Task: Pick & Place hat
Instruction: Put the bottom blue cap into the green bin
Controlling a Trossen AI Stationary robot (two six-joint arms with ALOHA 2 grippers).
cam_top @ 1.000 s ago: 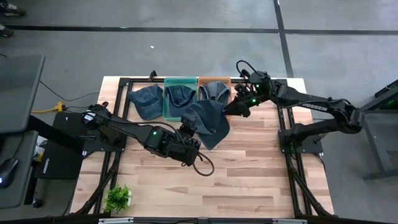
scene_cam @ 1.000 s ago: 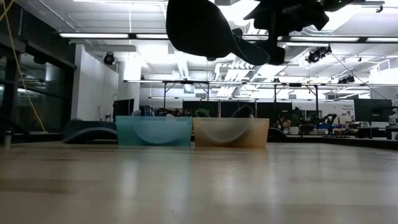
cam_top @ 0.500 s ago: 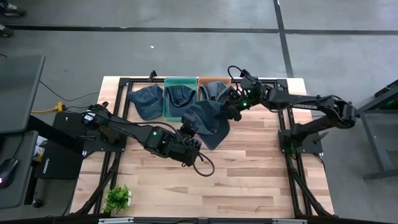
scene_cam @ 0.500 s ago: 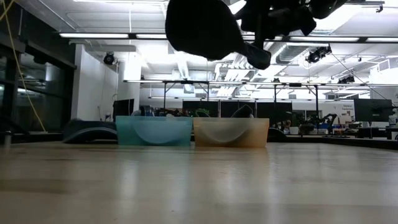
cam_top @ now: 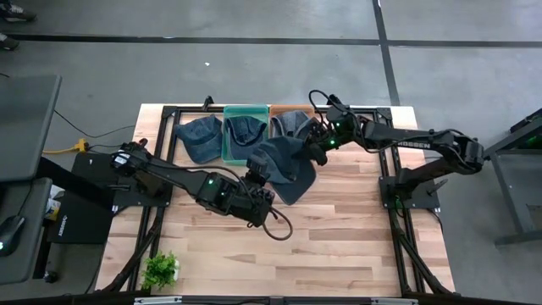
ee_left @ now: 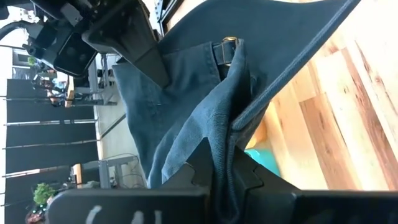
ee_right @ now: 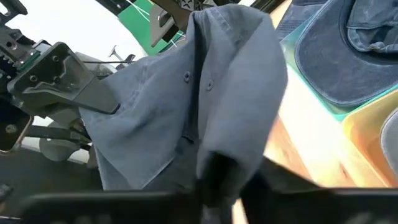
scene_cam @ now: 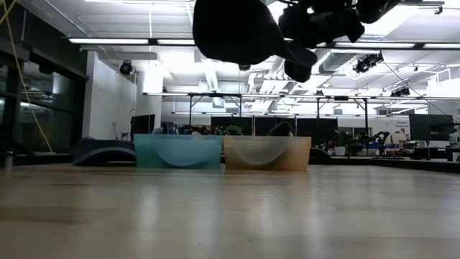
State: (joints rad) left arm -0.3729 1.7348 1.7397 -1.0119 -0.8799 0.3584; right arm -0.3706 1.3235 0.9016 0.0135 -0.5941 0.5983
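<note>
A blue denim hat (cam_top: 286, 165) hangs in the air above the table's middle, just near of the two bins. My left gripper (cam_top: 258, 172) is shut on its left side, and my right gripper (cam_top: 315, 152) is shut on its right side. In the low view the hat (scene_cam: 233, 32) shows high above the tabletop, with the right gripper (scene_cam: 309, 32) beside it. A back strap with a buckle (ee_left: 227, 46) shows in the left wrist view. My left gripper pinches a bunched fold of the hat's crown cloth (ee_left: 219, 140) between its two fingers, coming from the table's left and slanting down. The hat is lifted clear of the table and spreads away beyond the fingers. My right gripper pinches a fold of the crown cloth (ee_right: 214, 140) between its two fingers, at the side facing the table's right. It comes almost level from the right. The hat is clear of the table, and its cloth sags between the two grippers.
A teal bin (cam_top: 227, 146) and an orange bin (cam_top: 292, 108) stand side by side at the far edge, each with a denim hat in it. Another denim hat (cam_top: 199, 138) lies left of the teal bin. A small green plant (cam_top: 161, 269) stands at the near left corner.
My right gripper has gone toward the table's left and slightly down, up to the hat's right side, and has taken hold of it. The hat stays lifted in my left gripper.
</note>
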